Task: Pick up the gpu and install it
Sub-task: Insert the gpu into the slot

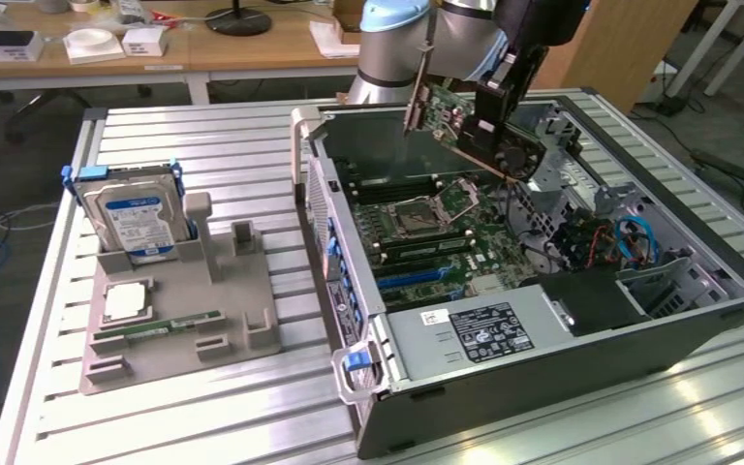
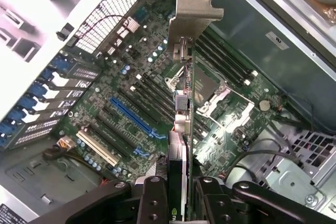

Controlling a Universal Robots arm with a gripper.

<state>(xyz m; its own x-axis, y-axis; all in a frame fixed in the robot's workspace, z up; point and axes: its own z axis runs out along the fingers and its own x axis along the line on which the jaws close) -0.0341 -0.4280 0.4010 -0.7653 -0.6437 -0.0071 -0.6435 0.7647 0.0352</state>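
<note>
Install step under way: gripper (image 2: 181,190) clamped on the gpu (image 2: 185,103), card hanging above the motherboard (image 2: 236,124), blue slot (image 2: 134,116) below and beside it; seating likely needs edge-to-slot alignment.

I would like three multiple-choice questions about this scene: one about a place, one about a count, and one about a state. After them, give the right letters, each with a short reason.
1. Where is the gpu with regard to the computer case?
A. plugged in deep inside it
B. held in the air above its open side
C. far from it, on the grey holder

2. Count each hard drive standing in the grey holder.
A. one
B. two
C. none

3. In what state is the claw?
A. open and empty
B. shut on the hard drive
C. shut on the gpu

Answers:
1 B: in the exterior view the card hangs over the open case.
2 A: a single drive stands upright there.
3 C: the wrist view shows the claw clamping the card.
</note>
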